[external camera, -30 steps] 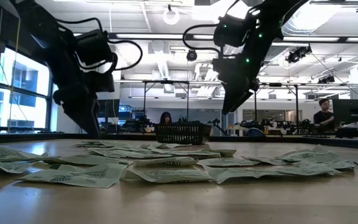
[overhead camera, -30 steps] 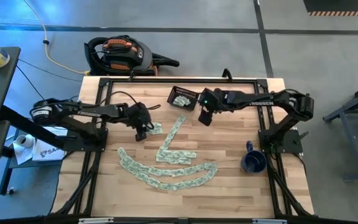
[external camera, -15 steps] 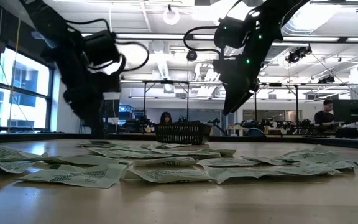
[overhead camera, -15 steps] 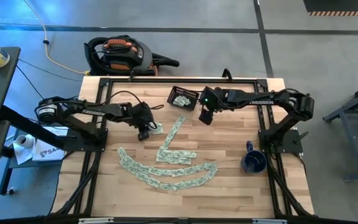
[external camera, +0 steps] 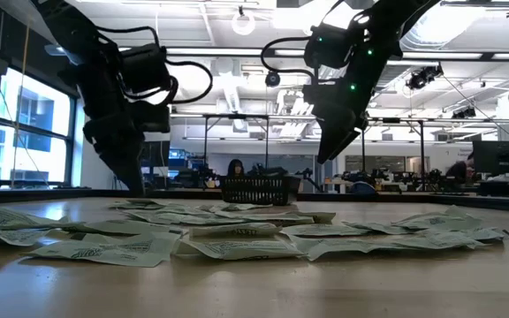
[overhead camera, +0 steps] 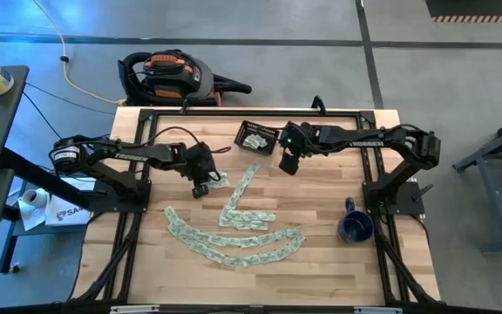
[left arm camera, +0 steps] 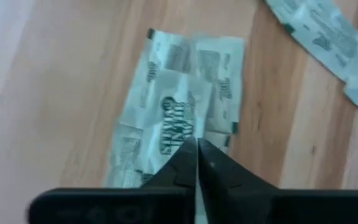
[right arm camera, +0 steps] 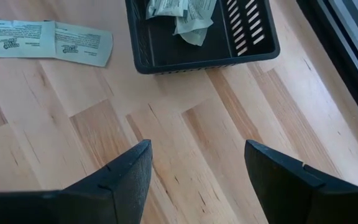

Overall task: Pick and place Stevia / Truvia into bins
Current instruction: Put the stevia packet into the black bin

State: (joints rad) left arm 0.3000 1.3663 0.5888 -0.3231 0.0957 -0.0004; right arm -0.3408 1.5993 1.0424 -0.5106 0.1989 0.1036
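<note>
Now, by label:
Left tool [left arm camera: 196, 146]: down at the tabletop [overhead camera: 321, 266] on the left side, its fingers drawn together to a narrow point on a small overlapping bunch of sachets [left arm camera: 179, 118]; whether paper is actually pinched between the tips cannot be told.
Left tool, from above [overhead camera: 201, 185]: sits just left of a few sachets lying at the left end of the spread.
Right tool [right arm camera: 197, 162]: held above bare wood with its fingers spread wide and nothing between them, just near of the basket.
Right tool, from above [overhead camera: 288, 164]: just right of the basket, well apart from the left tool.
Basket [overhead camera: 257, 137]: dark, slatted, at the far middle of the tabletop, with a few sachets [right arm camera: 180, 14] already lying inside it.
Loose sachets [overhead camera: 234, 235]: many pale green and white packets, lying in a curved band across the near middle, with a line of them running up toward the basket.
Two sachets [right arm camera: 48, 40]: flat on the wood, side by side, beside the basket.
Mug [overhead camera: 356, 227]: dark blue, on the right side of the tabletop, near the right arm's base.
Low view: sachets [external camera: 237, 234] scattered flat across the foreground, basket [external camera: 259, 188] far behind them.
</note>
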